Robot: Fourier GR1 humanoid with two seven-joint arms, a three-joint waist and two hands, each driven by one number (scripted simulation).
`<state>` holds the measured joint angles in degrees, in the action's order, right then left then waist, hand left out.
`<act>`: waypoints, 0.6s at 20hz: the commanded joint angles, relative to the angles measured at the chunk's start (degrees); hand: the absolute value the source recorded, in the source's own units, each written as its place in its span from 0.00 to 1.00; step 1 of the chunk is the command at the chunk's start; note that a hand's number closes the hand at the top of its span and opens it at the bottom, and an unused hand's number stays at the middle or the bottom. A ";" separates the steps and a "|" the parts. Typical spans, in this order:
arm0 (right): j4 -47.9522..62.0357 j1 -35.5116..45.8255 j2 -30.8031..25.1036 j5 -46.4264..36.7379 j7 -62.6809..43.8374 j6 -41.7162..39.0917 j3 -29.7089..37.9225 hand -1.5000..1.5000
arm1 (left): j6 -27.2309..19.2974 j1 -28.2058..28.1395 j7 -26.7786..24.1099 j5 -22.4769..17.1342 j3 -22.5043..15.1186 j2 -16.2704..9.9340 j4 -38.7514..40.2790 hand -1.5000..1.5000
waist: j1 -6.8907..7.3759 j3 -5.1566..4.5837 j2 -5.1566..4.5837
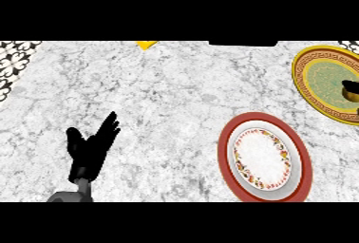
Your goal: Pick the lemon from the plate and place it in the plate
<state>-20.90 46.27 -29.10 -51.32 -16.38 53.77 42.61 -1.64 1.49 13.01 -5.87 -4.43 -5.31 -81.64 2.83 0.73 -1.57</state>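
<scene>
A yellow and green plate (319, 78) lies at the far right of the marble counter. At its right side, cut by the view's edge, my right hand (350, 87) curls round a small dull-yellow thing, the lemon (352, 97), most of which is hidden. Nearer and to the left lies a red-rimmed plate (228, 147) with a white, flower-patterned centre and nothing on it. My left hand (91, 144) rests open at the lower left, fingers pointing up, far from both plates.
A small yellow object (145, 45) pokes in at the counter's far edge. A dark object (242, 43) sits at the far edge to its right. Patterned tiling (13, 59) borders the counter's left side.
</scene>
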 commanded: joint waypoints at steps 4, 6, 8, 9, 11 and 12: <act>-8.31 -1.64 1.45 14.19 18.07 1.31 7.48 0.00 | 0.88 -0.26 -0.02 -0.51 0.39 -0.59 -0.02 0.50 | -0.23 0.01 0.14; -9.82 -2.73 0.78 19.34 22.93 -1.95 9.99 0.00 | 0.22 -1.61 -0.68 0.27 0.47 -0.91 -0.49 0.50 | -0.68 -0.16 0.53; -10.64 -4.99 3.29 24.45 29.16 -2.74 12.43 0.00 | 0.33 0.51 -0.58 -0.19 0.71 0.00 1.74 0.50 | -1.35 -0.32 0.60; -12.30 -6.11 4.92 27.19 32.31 -3.34 13.75 0.00 | -0.17 -3.04 -1.11 1.31 -1.75 0.97 -0.44 0.50 | -1.24 -0.31 0.87; -9.26 -6.19 2.73 30.34 35.48 -8.87 14.88 0.00 | 0.75 -2.88 0.13 0.16 -0.29 -0.68 -1.97 0.50 | -0.86 -0.39 0.81; -11.78 -8.02 5.28 33.67 38.36 -12.03 16.13 0.00 | 0.26 -3.39 -2.37 0.51 -0.16 0.34 0.54 0.50 | -1.79 -0.46 1.07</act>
<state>-31.01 40.87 -25.67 -25.79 13.61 47.90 55.23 -1.47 -0.35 11.92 -5.48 -4.57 -5.21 -81.46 1.66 0.42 -0.86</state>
